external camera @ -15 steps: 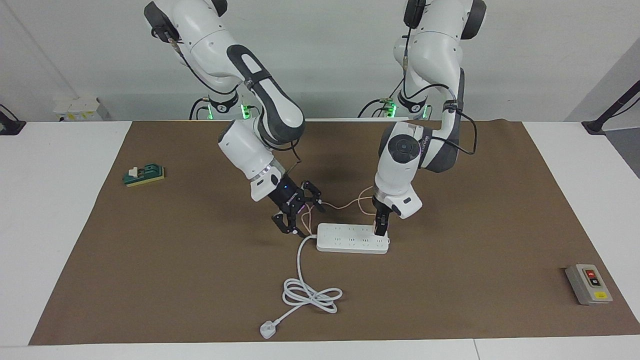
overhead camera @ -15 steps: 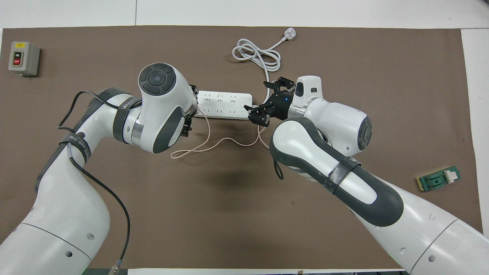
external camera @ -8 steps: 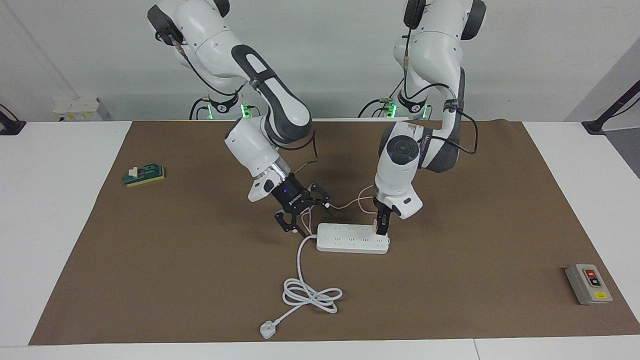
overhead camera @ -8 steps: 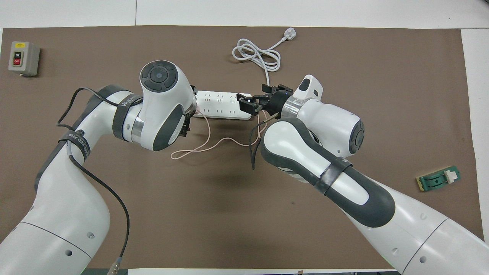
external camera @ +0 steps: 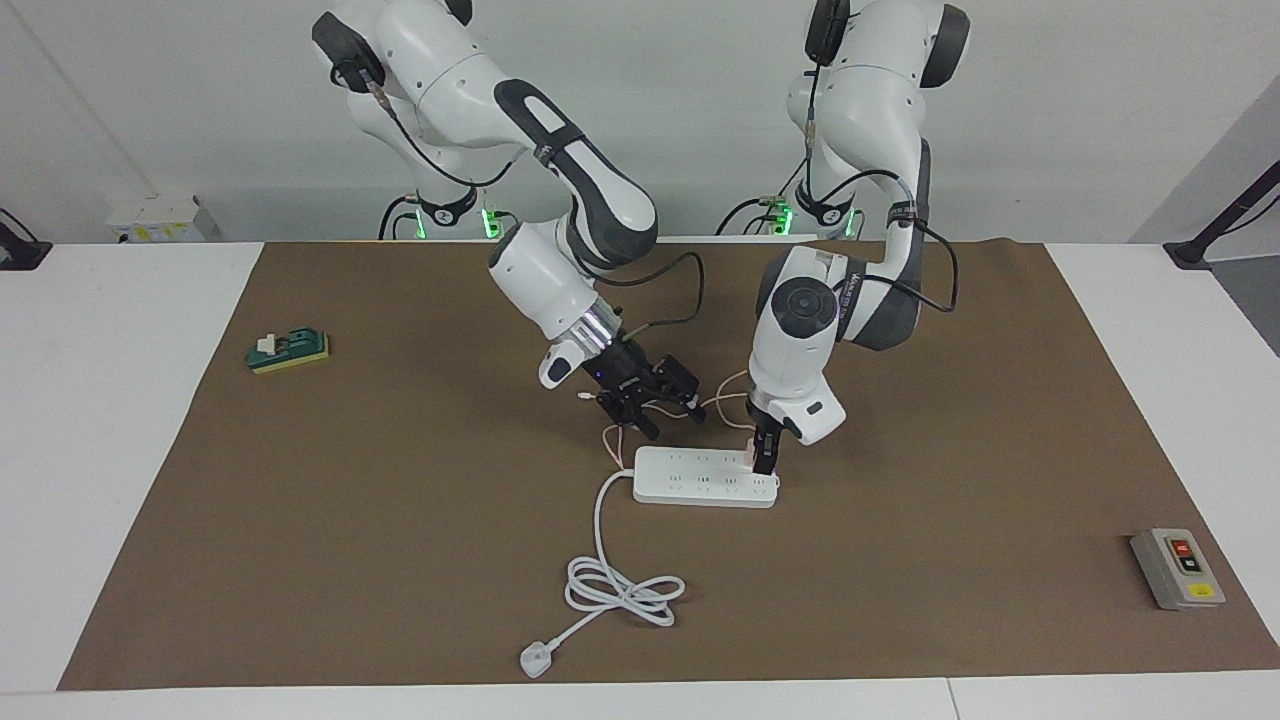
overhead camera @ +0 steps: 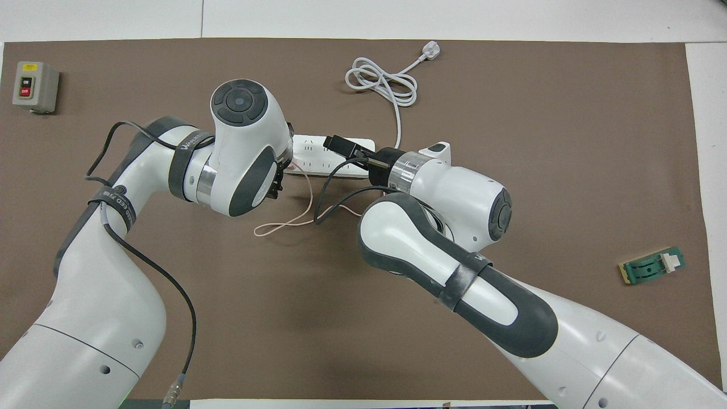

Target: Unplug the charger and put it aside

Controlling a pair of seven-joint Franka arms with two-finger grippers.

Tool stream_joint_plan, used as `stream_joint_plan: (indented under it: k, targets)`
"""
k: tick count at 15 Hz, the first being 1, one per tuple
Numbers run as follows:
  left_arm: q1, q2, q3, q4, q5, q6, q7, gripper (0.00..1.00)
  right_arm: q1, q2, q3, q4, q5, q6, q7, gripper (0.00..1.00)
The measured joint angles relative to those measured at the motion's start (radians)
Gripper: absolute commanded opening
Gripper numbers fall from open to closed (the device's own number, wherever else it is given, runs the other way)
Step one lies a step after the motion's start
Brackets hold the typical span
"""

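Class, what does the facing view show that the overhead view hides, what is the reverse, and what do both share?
Facing only: the pink charger in the power strip, with the left pincer down at it. Overhead only: the whole loop of the charger's cable on the mat. Both: the right pincer by the power strip, the coiled white cord, the switch box.

The switch box (overhead camera: 35,87) shows "ON" and "OFF" buttons
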Motion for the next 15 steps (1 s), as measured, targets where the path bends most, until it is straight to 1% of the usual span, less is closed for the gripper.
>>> stream_joint_plan:
  k: [5,8,11,15]
  targets:
    - [0.0,0.001,0.0,0.0,0.001,0.0,0.0,0.9,-0.016,0.004,0.0,0.008,0.001,-0.027,0.447,1.0]
    - [0.0,0.001,0.0,0.001,0.011,0.0,0.0,0.9,-0.036,0.006,-0.001,0.01,0.012,-0.045,0.653,1.0]
    - [0.0,0.001,0.0,0.001,0.019,0.0,0.0,0.9,-0.035,0.009,0.0,0.011,0.118,-0.047,0.757,1.0]
    - [0.0,0.004,0.001,0.001,0.022,0.0,0.0,0.9,-0.029,0.012,0.001,0.011,0.187,-0.048,0.85,1.0]
